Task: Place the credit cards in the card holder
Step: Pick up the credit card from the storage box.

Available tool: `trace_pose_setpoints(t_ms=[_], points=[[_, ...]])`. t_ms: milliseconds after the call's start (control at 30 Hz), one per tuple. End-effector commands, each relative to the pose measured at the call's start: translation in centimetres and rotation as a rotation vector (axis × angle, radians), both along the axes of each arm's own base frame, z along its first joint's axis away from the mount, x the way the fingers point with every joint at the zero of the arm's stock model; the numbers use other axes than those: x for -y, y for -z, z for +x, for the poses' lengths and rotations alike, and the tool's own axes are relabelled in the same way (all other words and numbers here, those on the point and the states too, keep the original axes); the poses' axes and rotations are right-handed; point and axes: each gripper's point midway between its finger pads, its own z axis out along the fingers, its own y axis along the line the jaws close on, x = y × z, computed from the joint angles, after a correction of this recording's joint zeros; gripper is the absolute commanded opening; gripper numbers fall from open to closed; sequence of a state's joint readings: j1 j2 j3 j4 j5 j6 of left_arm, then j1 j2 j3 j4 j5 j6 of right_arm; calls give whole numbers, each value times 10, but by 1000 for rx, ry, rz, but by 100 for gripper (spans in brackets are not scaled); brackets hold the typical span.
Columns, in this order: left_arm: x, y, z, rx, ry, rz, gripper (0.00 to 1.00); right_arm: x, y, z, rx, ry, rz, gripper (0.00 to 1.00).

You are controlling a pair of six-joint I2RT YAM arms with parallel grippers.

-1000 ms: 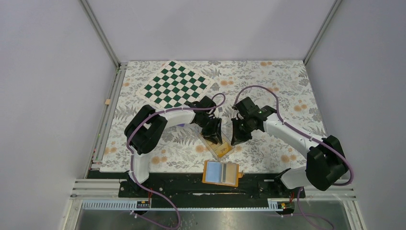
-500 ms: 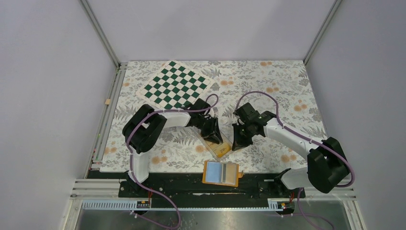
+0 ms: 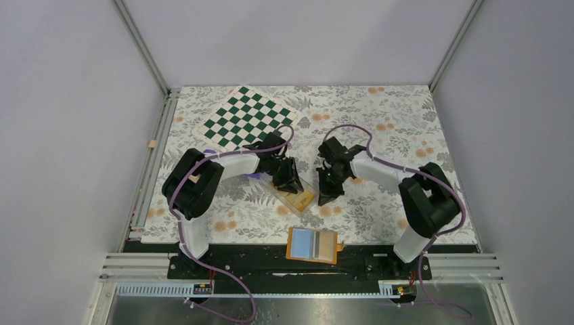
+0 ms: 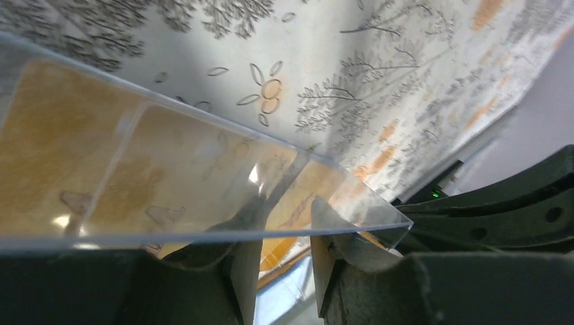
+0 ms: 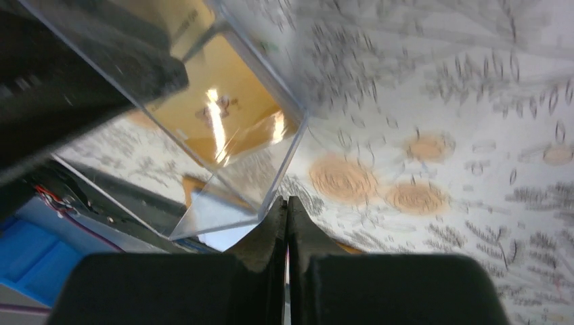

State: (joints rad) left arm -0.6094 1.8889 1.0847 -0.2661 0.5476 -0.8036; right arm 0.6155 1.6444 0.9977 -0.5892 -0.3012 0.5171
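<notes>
Right gripper [image 5: 288, 206]: both fingers pressed together on nothing, tips just beside a corner of the clear box [image 5: 260, 179]. Left gripper [image 4: 281, 233]: fingers parted at the box rim; whether they clamp it, you cannot tell. Yellow cards [image 4: 81, 149] lie flat inside. Expect them stiff, light and slippery, so pinch 1 by its edge. Card holder [image 3: 313, 245] lies open on the black base rail [image 3: 237, 261], well apart.

Card holder [image 3: 313, 245] open flat, blue-grey inside up; gold credit cards [image 3: 304, 199] in clear box [image 3: 296, 206], apart.

Credit cards [image 4: 68, 149] blurred inside clear box [image 4: 352, 206]
</notes>
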Motion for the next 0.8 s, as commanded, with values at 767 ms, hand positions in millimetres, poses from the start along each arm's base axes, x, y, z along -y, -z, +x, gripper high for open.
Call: trace_pose_setpoints(t_ms=[767], points=[[-19, -11, -24, 105, 205, 312, 15, -53, -21, 56, 70, 16, 115, 0]])
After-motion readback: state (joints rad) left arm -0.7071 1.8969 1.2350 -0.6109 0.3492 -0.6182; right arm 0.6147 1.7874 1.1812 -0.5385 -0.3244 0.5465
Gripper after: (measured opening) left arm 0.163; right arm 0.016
